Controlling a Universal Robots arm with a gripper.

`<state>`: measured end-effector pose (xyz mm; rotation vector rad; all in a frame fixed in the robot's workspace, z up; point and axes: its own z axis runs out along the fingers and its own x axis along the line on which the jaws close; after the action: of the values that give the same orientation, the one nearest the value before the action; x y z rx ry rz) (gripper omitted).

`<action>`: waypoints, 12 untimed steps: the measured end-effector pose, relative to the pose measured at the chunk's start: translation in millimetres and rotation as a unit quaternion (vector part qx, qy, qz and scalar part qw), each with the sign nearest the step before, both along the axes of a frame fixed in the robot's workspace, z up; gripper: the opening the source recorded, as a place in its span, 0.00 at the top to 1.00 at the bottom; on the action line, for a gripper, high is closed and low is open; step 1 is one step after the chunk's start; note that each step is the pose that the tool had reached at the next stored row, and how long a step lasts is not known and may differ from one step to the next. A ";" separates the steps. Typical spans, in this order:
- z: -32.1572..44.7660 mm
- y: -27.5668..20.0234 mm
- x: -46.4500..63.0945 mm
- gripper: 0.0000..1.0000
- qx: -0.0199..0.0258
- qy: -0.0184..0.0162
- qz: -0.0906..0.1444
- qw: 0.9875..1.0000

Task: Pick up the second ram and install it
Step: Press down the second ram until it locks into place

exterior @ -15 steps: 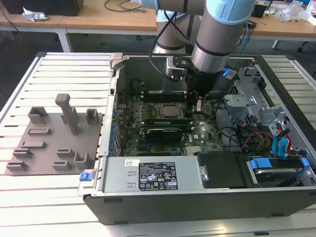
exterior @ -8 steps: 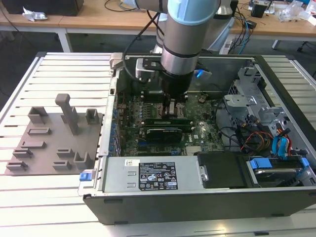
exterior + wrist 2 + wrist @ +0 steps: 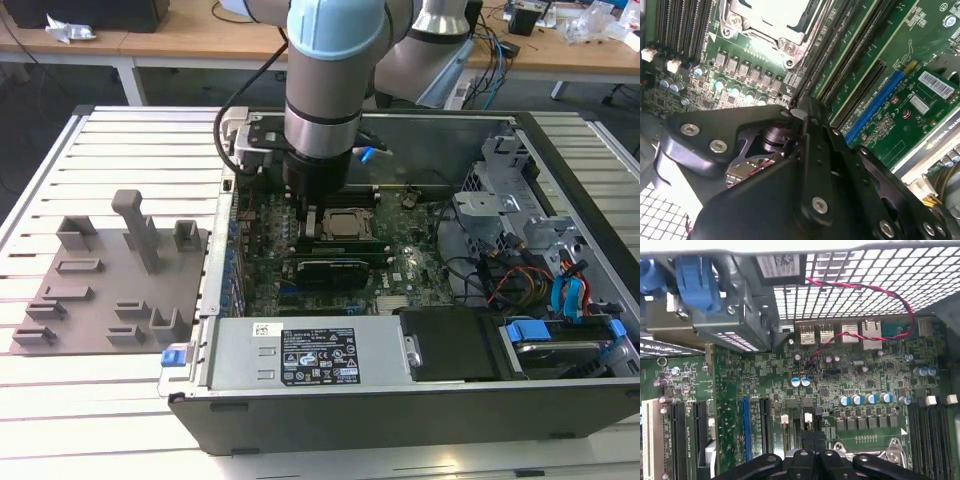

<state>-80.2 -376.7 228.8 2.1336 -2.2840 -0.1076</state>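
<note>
I had the gripper (image 3: 305, 205) down over the motherboard (image 3: 400, 270), centre frame beside the processor socket (image 3: 345, 225); seating seemed underway. Finger state: closed, holding nothing.

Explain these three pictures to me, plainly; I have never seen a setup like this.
The exterior view shows a robot arm reaching down into an open computer case that lies on a slatted table. Its tool is low over the green motherboard, beside the processor socket. To the exterior view's left of the case lies a grey tray of plastic holder blocks. The two wrist views come from cameras riding on the arm: the second wrist view looks past the black tool at the long memory slots; the first wrist view shows the board and the case's perforated wall. The tool holds no memory stick.
</note>
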 end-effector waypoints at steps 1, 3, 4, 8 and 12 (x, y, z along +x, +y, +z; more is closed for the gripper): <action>9.5 0.0 0.3 0.90 0.000 0.000 0.000 1.000; 30.0 -0.1 2.0 0.90 0.000 0.000 0.000 1.000; 35.8 0.0 2.0 0.90 0.000 0.000 0.000 1.000; 55.1 0.0 7.7 0.90 0.002 0.003 0.000 1.000; 55.4 -0.1 45.1 0.90 0.011 0.033 0.000 0.999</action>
<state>-35.1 -376.8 284.1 2.1069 -2.2572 -0.1991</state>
